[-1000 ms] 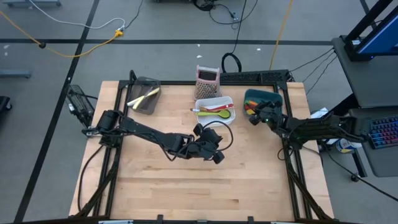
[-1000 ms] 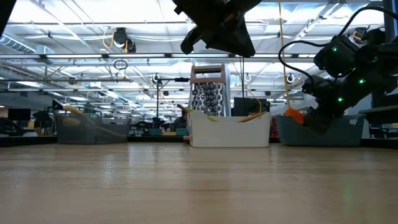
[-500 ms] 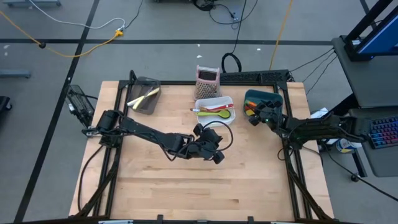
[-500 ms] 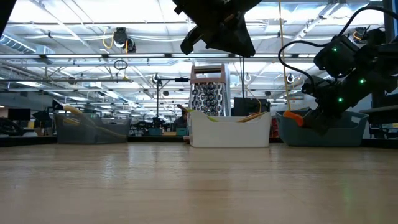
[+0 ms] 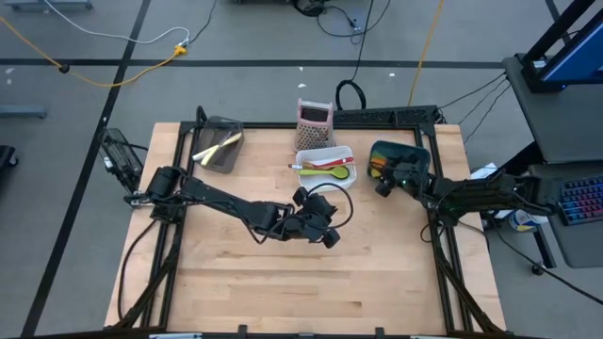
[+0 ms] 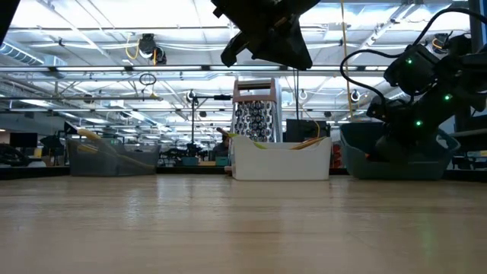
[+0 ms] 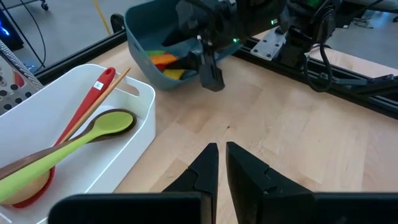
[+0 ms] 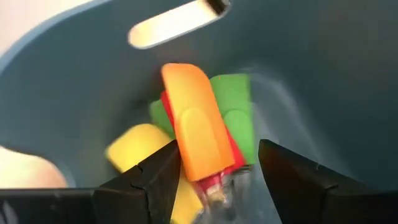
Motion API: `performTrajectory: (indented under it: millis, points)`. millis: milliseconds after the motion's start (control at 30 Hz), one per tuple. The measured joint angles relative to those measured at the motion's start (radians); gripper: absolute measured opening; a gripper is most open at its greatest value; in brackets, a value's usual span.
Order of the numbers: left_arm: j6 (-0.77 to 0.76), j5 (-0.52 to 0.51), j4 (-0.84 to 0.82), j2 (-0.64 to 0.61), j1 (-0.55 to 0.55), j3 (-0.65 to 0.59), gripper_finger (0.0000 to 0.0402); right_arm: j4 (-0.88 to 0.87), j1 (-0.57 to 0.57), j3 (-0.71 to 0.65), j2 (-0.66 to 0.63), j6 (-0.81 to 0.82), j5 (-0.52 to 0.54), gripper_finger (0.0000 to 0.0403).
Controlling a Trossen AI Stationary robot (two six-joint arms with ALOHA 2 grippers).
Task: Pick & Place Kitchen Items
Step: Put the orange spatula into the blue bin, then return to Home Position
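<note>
Since a second ago the right pincer has spread its fingers and drawn slightly back toward the near rim of the teal bin, and the orange spatula head it was carrying now lies inside. From the left of the high view: the dark grey bin at upper left of the bench holds a cream-handled knife; the left pincer hovers over mid-bench, its fingers pressed together on nothing; above it the white bin holds a green spoon, a wooden spoon and a red spoon, with the box grater upright behind it. At right, the teal bin holds the orange spatula on top of a red spatula, green spatulas and a yellow spatula; the right pincer's open fingers frame the pile without touching it.
</note>
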Motion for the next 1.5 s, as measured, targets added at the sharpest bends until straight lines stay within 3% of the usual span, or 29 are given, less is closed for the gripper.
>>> performTrajectory:
  millis: [300,633,1000,1500]
  points:
    - [0.0,0.0,0.0,0.0,0.0,0.0,0.0037,0.008,0.0,0.0,0.0,0.011,0.06,0.021]
    - [0.001,0.0,0.0,0.0,0.0,0.0,0.0037,0.042,0.0,0.0,0.0,0.072,0.359,0.021]
    - [0.001,0.0,0.0,0.0,0.0,0.0,0.0037,0.046,0.0,-0.001,0.0,0.029,0.23,0.021]
    - [0.001,0.0,0.0,0.0,0.0,0.0,0.0037,0.136,0.037,-0.001,-0.004,-0.017,0.232,0.021]
